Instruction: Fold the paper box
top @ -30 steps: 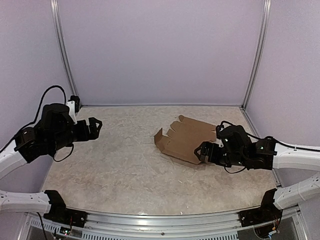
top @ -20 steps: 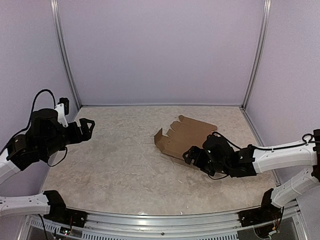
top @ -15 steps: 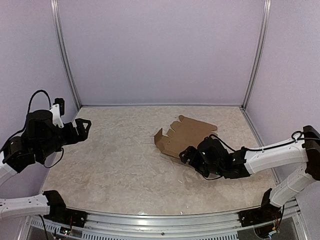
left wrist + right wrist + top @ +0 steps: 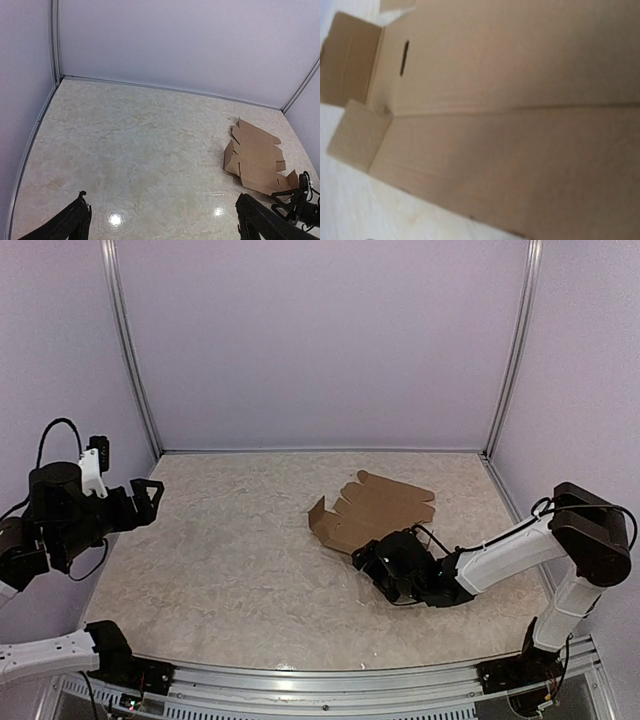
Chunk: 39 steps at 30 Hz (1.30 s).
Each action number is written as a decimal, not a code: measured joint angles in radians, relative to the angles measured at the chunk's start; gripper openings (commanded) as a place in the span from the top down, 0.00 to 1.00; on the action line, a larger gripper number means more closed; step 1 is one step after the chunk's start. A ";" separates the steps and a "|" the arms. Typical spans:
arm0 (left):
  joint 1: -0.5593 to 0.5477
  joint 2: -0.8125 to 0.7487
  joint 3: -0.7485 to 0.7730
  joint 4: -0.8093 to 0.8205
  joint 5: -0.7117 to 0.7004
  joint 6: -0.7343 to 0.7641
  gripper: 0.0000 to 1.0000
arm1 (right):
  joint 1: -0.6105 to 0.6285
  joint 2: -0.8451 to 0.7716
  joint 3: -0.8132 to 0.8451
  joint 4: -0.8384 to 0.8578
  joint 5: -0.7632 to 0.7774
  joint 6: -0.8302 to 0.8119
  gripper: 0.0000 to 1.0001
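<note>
- The paper box (image 4: 378, 506), a plain brown die-cut cardboard sheet with flaps and tabs, lies opened out on the right half of the marbled beige table top (image 4: 225, 550), towards the back.
- A short flap at the sheet's left end stands tilted up off the surface; the rest lies nearly flat.
- The right gripper (image 4: 368, 562), black on a white arm, sits low at the near edge of the sheet, its tip pointing towards the cardboard.
- No view shows whether it touches the sheet.
- The right wrist view is filled with blurred brown cardboard. It shows a long crease across the panel, a narrow dark slot (image 4: 404, 58) and two small flaps at the left. The gripper's own fingers do not show there, so I cannot tell how its jaws stand.
- The left gripper (image 4: 148, 496) hangs above the table's left edge, well apart from the box.
- Its black fingers (image 4: 74, 226) show in the bottom corners of the left wrist view, spread wide with nothing between them.
- Pale lilac walls (image 4: 320, 340) enclose the table.
</note>
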 measured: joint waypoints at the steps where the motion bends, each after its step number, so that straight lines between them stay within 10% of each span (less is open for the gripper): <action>1: 0.000 0.000 0.004 -0.010 -0.002 0.002 0.01 | 0.000 0.008 0.000 0.014 0.010 0.008 0.14; 24: 0.000 0.004 0.019 -0.077 -0.006 0.005 0.01 | -0.005 0.076 -0.010 0.062 0.224 0.171 0.43; 39: 0.000 0.016 0.019 -0.078 -0.007 0.005 0.01 | -0.056 0.092 -0.091 0.171 0.216 0.180 0.96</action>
